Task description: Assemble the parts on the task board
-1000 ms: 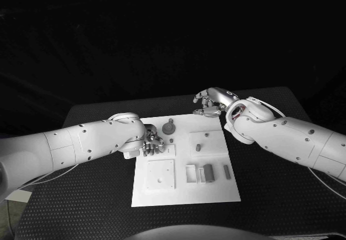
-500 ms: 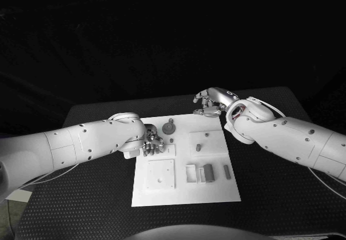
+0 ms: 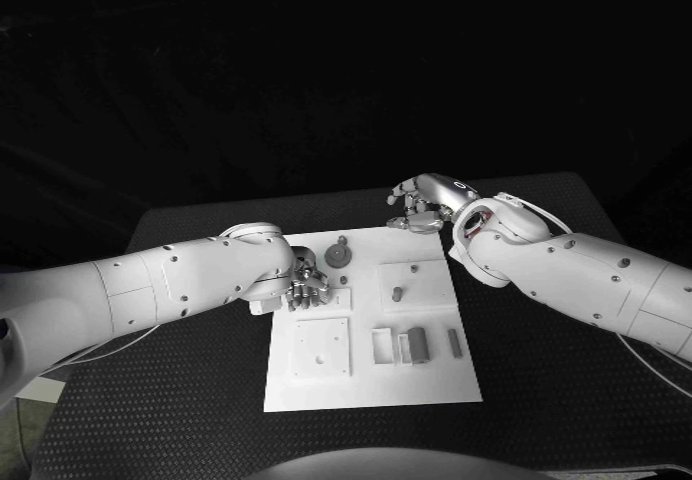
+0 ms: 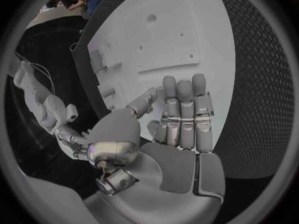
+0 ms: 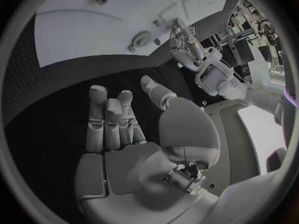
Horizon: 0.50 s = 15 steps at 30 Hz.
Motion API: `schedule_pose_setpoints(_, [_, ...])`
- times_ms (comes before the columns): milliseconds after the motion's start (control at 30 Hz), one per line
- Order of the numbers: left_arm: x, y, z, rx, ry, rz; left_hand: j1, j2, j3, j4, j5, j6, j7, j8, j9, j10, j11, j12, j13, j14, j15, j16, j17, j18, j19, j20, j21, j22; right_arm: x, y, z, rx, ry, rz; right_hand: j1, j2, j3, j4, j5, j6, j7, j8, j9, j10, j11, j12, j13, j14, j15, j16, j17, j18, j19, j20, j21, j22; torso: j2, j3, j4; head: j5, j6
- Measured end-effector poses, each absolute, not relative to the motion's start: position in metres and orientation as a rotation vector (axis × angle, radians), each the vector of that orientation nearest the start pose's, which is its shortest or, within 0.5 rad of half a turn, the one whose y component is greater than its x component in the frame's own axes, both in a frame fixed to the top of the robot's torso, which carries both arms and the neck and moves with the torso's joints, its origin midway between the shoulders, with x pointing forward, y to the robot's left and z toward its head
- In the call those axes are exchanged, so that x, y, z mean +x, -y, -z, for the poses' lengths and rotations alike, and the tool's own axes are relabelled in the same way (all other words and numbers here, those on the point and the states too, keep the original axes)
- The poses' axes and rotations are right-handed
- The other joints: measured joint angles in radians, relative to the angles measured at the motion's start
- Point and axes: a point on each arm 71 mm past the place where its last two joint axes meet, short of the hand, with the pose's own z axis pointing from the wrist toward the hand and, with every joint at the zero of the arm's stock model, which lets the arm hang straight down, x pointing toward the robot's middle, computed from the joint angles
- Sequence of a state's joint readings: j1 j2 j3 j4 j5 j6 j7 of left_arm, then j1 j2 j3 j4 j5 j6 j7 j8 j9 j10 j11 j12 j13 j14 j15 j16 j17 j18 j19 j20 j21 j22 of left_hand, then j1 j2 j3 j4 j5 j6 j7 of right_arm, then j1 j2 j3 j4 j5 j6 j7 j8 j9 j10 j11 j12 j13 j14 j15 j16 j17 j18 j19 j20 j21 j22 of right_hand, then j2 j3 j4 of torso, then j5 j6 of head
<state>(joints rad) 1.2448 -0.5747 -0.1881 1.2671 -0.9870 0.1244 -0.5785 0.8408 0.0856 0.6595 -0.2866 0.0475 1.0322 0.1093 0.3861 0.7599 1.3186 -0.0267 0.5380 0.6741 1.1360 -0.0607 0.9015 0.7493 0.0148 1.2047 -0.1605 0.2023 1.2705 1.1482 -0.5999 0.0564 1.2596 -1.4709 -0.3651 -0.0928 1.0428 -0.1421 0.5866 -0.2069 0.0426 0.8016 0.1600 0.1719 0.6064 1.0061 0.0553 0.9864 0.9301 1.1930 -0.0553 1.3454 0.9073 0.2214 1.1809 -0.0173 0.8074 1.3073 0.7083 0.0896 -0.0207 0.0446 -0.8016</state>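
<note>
The left robot hand is hovering over the task board's left edge, fingers loosely extended together and holding nothing. The right robot hand is hanging beyond the board's far right corner above the desk, likewise empty. The round part is lying just beyond the left hand, nearer to it; the upright peg is standing mid-board.

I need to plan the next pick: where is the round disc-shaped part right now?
In the head view the round part lies on the task board near its far edge, just beside the left hand.
</note>
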Motion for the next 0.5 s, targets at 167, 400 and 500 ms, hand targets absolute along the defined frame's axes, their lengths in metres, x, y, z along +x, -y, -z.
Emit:
schedule_pose_setpoints(167, [0.5023, -0.1612, 0.2688, -0.180, -2.442, 0.271, 0.000, 0.000, 0.000, 0.000, 0.000, 0.000, 0.000, 0.000, 0.002, 0.000, 0.000, 0.000, 0.000, 0.000, 0.000, 0.000, -0.001, 0.000, 0.000, 0.000, 0.000, 0.001, 0.5319, 0.1523, 0.1895, -0.078, -1.579, -0.663, 0.000, 0.000, 0.000, 0.000, 0.000, 0.000, 0.000, 0.000, 0.000, 0.000, 0.000, 0.000, 0.000, 0.000, 0.000, 0.000, 0.000, 0.000, 0.000, 0.000, 0.000, 0.000, 0.000, 0.0003, -0.0003, 0.000, -0.001])
schedule_pose_setpoints(400, [0.5039, -0.1595, 0.2684, -0.164, -2.449, 0.257, 0.000, 0.000, 0.000, 0.000, 0.000, 0.000, 0.000, 0.000, 0.002, 0.000, 0.000, 0.000, 0.000, 0.000, 0.000, 0.004, -0.002, 0.000, 0.000, 0.000, 0.000, 0.002, 0.5320, 0.1521, 0.1896, -0.078, -1.579, -0.663, 0.000, 0.000, 0.000, 0.000, 0.000, 0.001, -0.001, 0.000, 0.000, 0.000, 0.000, 0.000, -0.001, 0.000, 0.000, 0.000, 0.000, 0.000, 0.000, 0.000, 0.000, 0.000, 0.000, 0.0005, -0.0004, 0.000, -0.003])
schedule_pose_setpoints(500, [0.5041, -0.1593, 0.2684, -0.163, -2.450, 0.256, -0.003, -0.003, -0.003, 0.003, 0.000, 0.000, 0.000, 0.000, 0.002, 0.000, 0.000, 0.004, 0.000, 0.000, 0.000, 0.009, -0.005, 0.000, 0.003, 0.004, 0.000, 0.004, 0.5322, 0.1521, 0.1896, -0.078, -1.579, -0.663, 0.000, 0.000, 0.000, 0.000, 0.000, 0.002, -0.001, 0.000, 0.000, 0.000, 0.000, 0.000, -0.001, 0.000, 0.000, 0.000, 0.000, 0.000, 0.000, 0.000, 0.000, 0.000, 0.000, 0.0005, -0.0004, -0.001, -0.003])
